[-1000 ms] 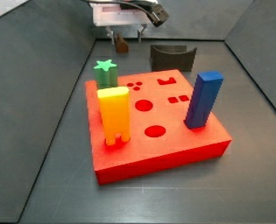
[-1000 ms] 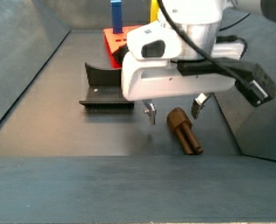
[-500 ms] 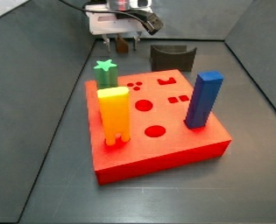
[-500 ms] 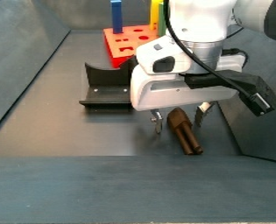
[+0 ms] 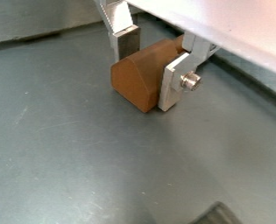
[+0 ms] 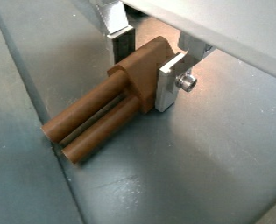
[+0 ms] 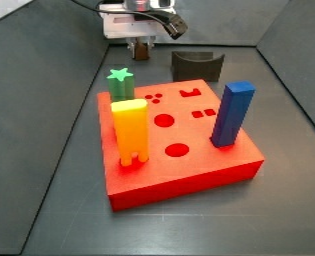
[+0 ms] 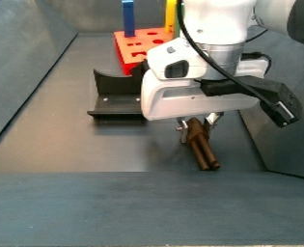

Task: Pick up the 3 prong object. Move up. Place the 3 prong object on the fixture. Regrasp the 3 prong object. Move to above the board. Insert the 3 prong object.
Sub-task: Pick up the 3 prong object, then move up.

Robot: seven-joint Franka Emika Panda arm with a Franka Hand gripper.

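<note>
Two silver fingers (image 5: 175, 77) bracket the blocky head of the 3 prong object (image 5: 146, 72) in a wrist view; I read the gripper (image 5: 152, 61) as closed on that head, pads against its sides. In a wrist view the 3 prong object (image 6: 110, 109) lies flat on the floor, prongs running away from the gripper (image 6: 150, 66). My concern: the grip sits at one end, so the piece may pivot when lifted. In a side view the gripper (image 7: 138, 44) is beside the fixture (image 7: 196, 65), beyond the board (image 7: 187, 150). In a side view the fixture (image 8: 113, 96) stands just beside the gripper (image 8: 193, 127); a skewed grasp could miss its dip.
</note>
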